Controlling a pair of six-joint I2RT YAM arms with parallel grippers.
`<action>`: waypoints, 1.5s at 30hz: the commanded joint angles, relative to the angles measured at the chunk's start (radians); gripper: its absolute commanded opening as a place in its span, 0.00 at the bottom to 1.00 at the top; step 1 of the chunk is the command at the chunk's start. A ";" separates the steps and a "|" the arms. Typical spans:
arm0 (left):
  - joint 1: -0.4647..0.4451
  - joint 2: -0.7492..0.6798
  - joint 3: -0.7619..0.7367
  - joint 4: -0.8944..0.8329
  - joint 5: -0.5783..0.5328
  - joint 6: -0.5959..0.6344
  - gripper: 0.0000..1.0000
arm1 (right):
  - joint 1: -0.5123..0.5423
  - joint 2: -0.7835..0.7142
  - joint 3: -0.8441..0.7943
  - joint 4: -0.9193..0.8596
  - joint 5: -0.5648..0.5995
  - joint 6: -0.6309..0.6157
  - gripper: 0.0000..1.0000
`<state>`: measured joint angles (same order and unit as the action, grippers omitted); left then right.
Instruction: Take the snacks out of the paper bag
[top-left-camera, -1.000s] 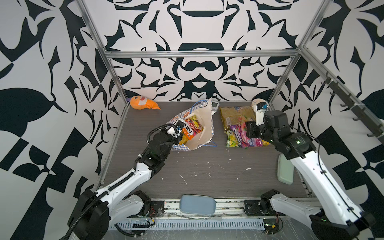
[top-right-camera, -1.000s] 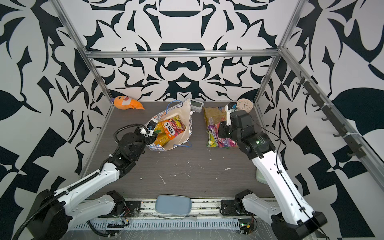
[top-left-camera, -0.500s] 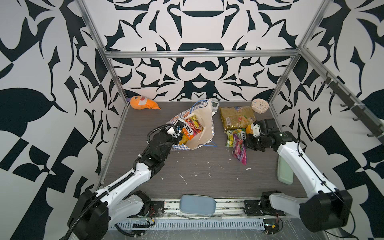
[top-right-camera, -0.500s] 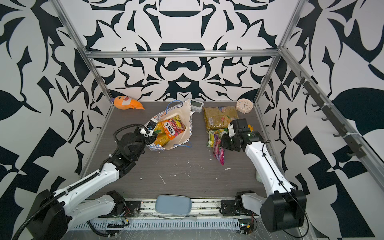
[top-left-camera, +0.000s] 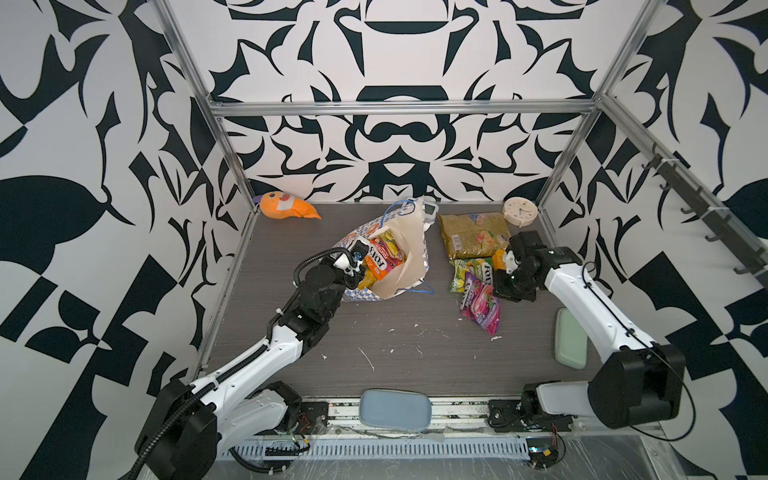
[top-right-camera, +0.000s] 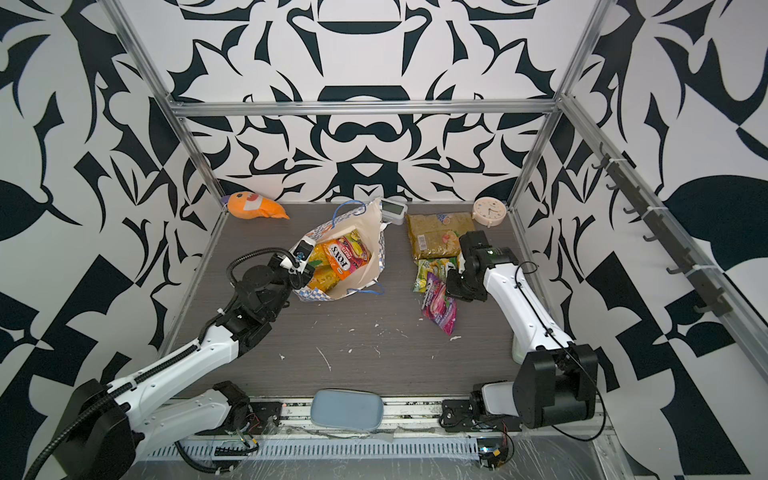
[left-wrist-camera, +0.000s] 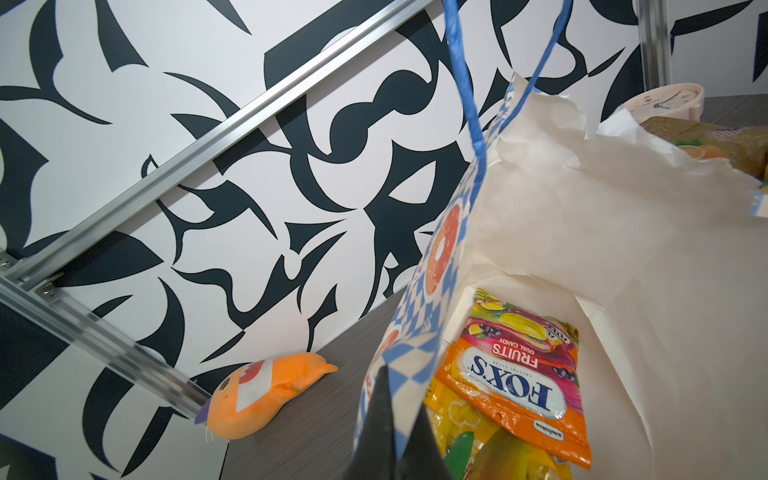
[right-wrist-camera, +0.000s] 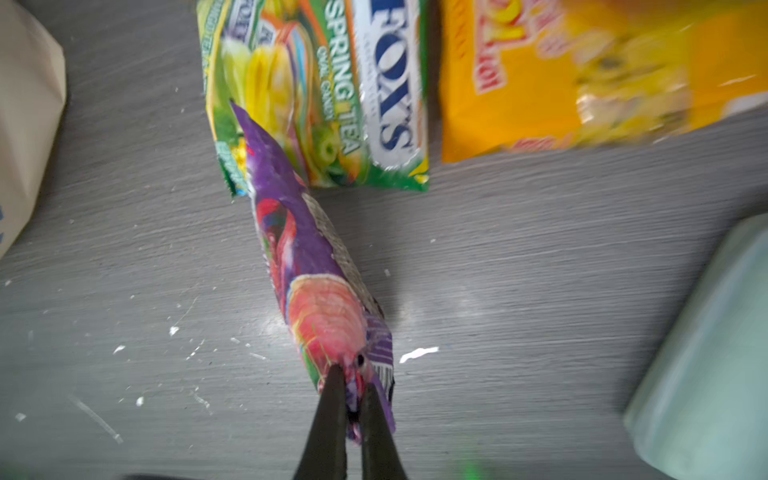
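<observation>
as labels read | orange packet (left-wrist-camera: 515, 395): fox's fruits | green packet (right-wrist-camera: 332, 95): spring tea

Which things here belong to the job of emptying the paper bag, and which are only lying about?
Belong to the job: paper bag; orange FOX'S packet and yellow packets inside it; purple packet; green FOX'S packet; olive-gold packet; yellow-orange packet.
Only lying about: orange plush toy; round cream clock; small white digital clock; pale green pad; blue-grey pad.
</observation>
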<state>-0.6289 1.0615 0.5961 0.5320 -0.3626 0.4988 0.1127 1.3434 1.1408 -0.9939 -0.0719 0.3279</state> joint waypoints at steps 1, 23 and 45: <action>-0.008 -0.003 0.015 0.049 0.017 0.009 0.00 | 0.002 0.007 0.056 -0.073 0.151 -0.040 0.06; -0.008 0.015 0.040 0.032 0.026 0.007 0.00 | 0.313 0.194 0.030 0.236 0.166 0.026 0.00; -0.008 0.007 0.030 0.029 0.024 -0.006 0.00 | 0.393 0.352 -0.101 0.326 0.340 0.135 0.00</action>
<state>-0.6289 1.0653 0.6018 0.5205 -0.3588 0.4953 0.5056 1.7267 1.0592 -0.6399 0.2253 0.3958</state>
